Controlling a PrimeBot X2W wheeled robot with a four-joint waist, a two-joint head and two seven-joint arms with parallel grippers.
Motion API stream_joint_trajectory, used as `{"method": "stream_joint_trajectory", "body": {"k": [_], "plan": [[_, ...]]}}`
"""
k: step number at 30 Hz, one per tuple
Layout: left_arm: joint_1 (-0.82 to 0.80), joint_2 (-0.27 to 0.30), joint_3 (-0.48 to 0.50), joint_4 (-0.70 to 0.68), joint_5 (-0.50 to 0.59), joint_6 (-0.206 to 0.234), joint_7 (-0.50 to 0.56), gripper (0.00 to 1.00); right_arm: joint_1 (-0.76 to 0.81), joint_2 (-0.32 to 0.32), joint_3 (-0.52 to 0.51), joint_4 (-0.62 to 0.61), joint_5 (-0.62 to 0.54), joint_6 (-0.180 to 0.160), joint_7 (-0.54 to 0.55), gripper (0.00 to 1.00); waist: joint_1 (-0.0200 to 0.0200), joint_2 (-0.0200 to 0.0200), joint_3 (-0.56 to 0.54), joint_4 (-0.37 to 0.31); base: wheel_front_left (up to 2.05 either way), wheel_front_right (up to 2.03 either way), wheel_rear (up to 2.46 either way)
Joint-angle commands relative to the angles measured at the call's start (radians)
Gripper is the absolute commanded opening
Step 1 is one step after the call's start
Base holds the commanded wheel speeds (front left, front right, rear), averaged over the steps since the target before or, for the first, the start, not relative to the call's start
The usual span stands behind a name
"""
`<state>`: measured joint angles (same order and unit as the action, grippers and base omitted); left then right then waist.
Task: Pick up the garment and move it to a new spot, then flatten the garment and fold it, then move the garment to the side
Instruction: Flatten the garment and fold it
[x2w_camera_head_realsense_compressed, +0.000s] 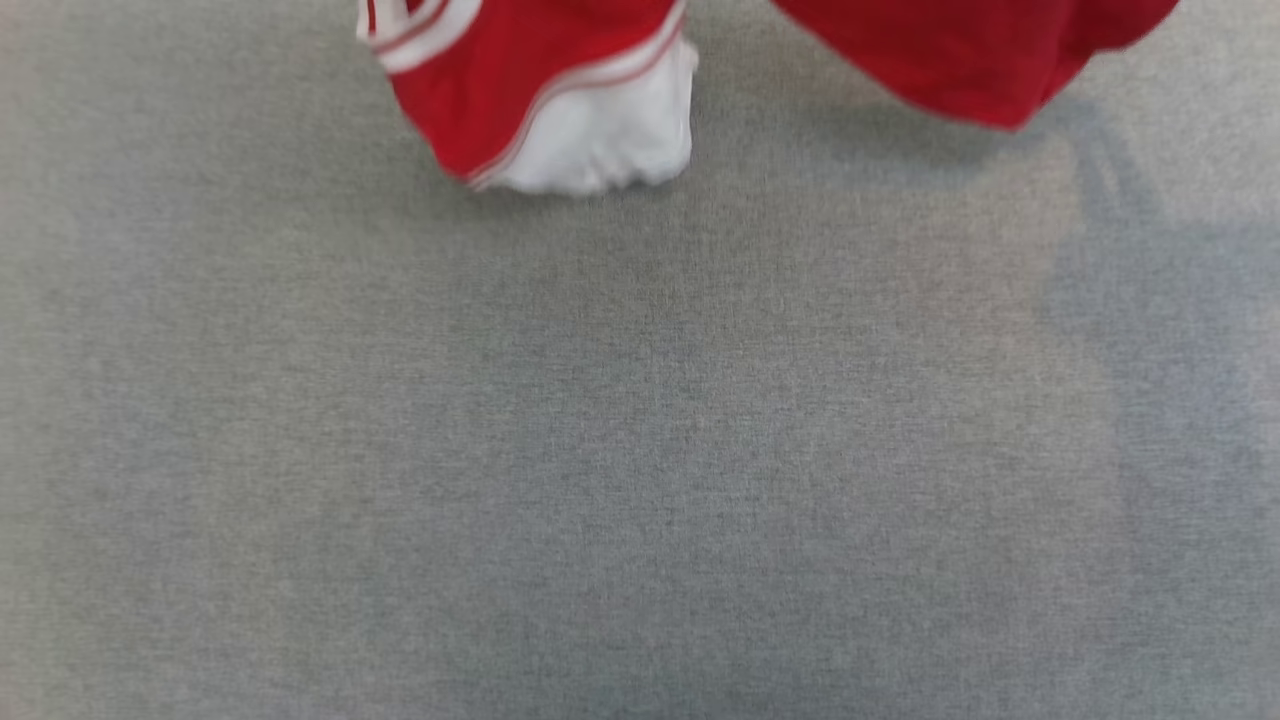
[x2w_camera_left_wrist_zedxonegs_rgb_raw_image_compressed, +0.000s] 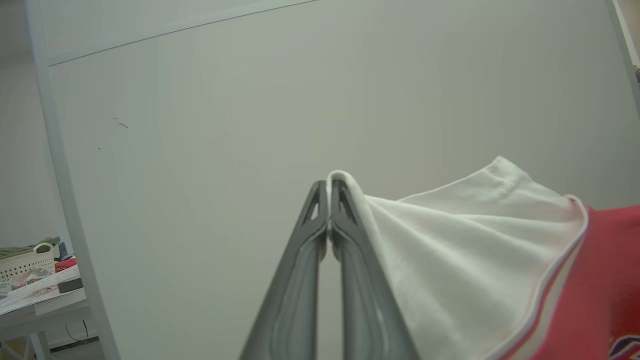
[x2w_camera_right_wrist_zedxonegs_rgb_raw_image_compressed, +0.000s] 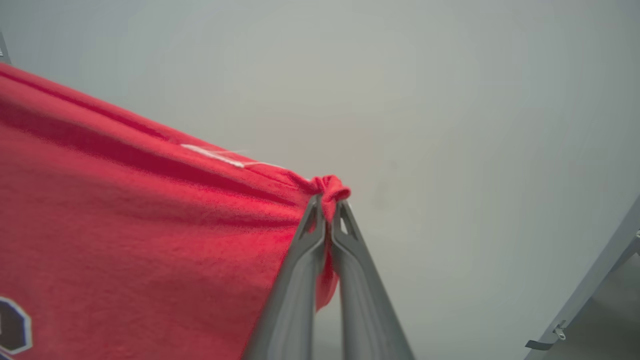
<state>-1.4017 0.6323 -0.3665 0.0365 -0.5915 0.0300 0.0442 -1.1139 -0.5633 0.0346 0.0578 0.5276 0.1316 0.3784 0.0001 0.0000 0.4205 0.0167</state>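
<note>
Garment: the garment (x2w_camera_head_realsense_compressed: 520, 70) hangs along the head view's 12 o'clock edge in two lobes. One lobe at 11 to 12 o'clock is red and white, one at 1 o'clock is red, and there is a gap between them.
Lowest edge: the rumpled end of the white sleeve (x2w_camera_head_realsense_compressed: 610, 130) at 12 o'clock. I cannot tell whether it touches the cloth below.
Open room: the grey surface (x2w_camera_head_realsense_compressed: 640, 450) lies bare from the centre out to 3, 6 and 9 o'clock and runs past every side of the view. Soft shadows lie at 2 to 3 o'clock.
Left gripper: the left gripper (x2w_camera_left_wrist_zedxonegs_rgb_raw_image_compressed: 328, 187) has its fingers pinched together on the sleeve's folded white edge. The cloth drapes toward 4 o'clock, to striped trim and red body.
Right gripper: the right gripper (x2w_camera_right_wrist_zedxonegs_rgb_raw_image_compressed: 327, 205) is clamped on a bunched red corner. The fabric stretches taut toward 9 o'clock.
Left surroundings: a pale panel (x2w_camera_left_wrist_zedxonegs_rgb_raw_image_compressed: 300, 100) stands ahead, with an upright post (x2w_camera_left_wrist_zedxonegs_rgb_raw_image_compressed: 65, 200) at 9 o'clock. A table (x2w_camera_left_wrist_zedxonegs_rgb_raw_image_compressed: 45, 305) with a white basket (x2w_camera_left_wrist_zedxonegs_rgb_raw_image_compressed: 25, 262) is at 8 o'clock, well apart.
Right surroundings: a grey strut (x2w_camera_right_wrist_zedxonegs_rgb_raw_image_compressed: 600, 270) at 4 o'clock, well apart from the fingers.
</note>
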Motion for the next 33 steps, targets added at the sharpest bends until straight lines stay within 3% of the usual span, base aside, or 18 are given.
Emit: {"method": "stream_joint_trajectory", "body": {"k": [1, 9, 20, 27, 33], "plan": [[-0.049, 0.011, -0.002, 0.037, 0.019, -0.010, -0.001, 0.00, -0.042, 0.001, 0.017, 0.040, -0.020, -0.001, -0.025, 0.00, -0.0001, 0.0000, 0.108, -0.024, 0.00, 0.00, 0.00], [-0.342, -0.021, -0.052, 0.258, 0.104, -0.087, -0.037, 0.00, -0.323, 0.045, 0.088, 0.283, -0.067, -0.001, -0.153, 0.00, -0.0001, 0.0000, 0.240, -0.040, 0.00, 0.00, 0.00], [-0.637, -0.117, -0.075, 0.584, 0.210, -0.090, -0.274, 0.00, -0.613, 0.166, 0.083, 0.591, -0.155, -0.001, -0.385, 0.00, -0.0001, 0.0000, 0.345, -0.043, 0.00, 0.00, 0.00], [-0.559, -0.164, -0.087, 0.577, 0.243, -0.109, -0.305, 0.00, -0.623, 0.196, 0.099, 0.697, -0.133, -0.001, -0.467, 0.00, -0.0001, 0.0000, 0.379, -0.016, 0.00, 0.00, 0.00], [-0.359, -0.202, -0.042, 0.495, 0.228, -0.121, -0.306, 0.00, -0.540, 0.187, 0.174, 0.718, -0.086, -0.001, -0.513, 0.00, -0.0001, 0.0000, 0.381, 0.008, 0.00, 0.00, 0.00]]}}
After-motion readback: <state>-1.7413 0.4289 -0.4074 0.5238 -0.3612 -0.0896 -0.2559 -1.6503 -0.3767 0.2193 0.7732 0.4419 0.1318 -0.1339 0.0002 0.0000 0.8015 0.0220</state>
